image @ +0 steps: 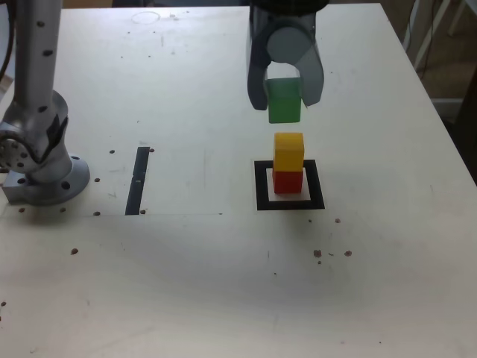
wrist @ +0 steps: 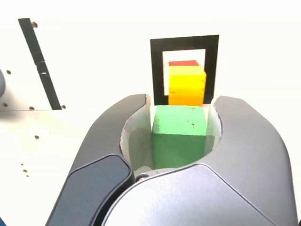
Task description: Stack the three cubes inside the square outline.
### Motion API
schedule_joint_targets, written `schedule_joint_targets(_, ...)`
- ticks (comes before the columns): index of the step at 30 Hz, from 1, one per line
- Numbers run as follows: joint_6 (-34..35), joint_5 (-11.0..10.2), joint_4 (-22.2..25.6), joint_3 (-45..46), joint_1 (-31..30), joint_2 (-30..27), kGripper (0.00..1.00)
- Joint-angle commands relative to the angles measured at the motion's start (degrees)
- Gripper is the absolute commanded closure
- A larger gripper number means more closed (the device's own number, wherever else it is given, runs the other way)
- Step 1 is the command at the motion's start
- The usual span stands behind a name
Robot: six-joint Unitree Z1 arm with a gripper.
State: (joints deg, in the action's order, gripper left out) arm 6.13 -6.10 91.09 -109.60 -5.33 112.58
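Note:
The red cube [image: 287,181] stands inside the black square outline [image: 263,186] with the yellow cube [image: 288,151] stacked on top of it. My gripper [image: 285,95] hangs in the air just above and slightly behind that stack, shut on the green cube [image: 284,101]. In the wrist view the green cube [wrist: 178,134] sits clamped between the two grey fingers [wrist: 113,136], and beyond it show the yellow cube [wrist: 186,85], a sliver of the red cube [wrist: 183,63] and the square outline [wrist: 156,66].
The arm's grey base [image: 41,175] is bolted at the exterior view's left. A thin black strip [image: 138,179] lies on the white table [image: 223,283] between the base and the outline. Small dark specks dot the tabletop.

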Motion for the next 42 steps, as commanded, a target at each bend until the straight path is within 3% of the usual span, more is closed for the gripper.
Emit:
schedule_joint_targets(1,-0.31,-0.14,0.29,-0.62,0.25,1.06,0.97)
schedule_joint_targets(31,-2.27,1.10,-3.10,3.88,1.90,4.78,0.95)
schedule_joint_targets(42,-2.66,0.88,-4.41,4.24,1.91,4.65,0.86)
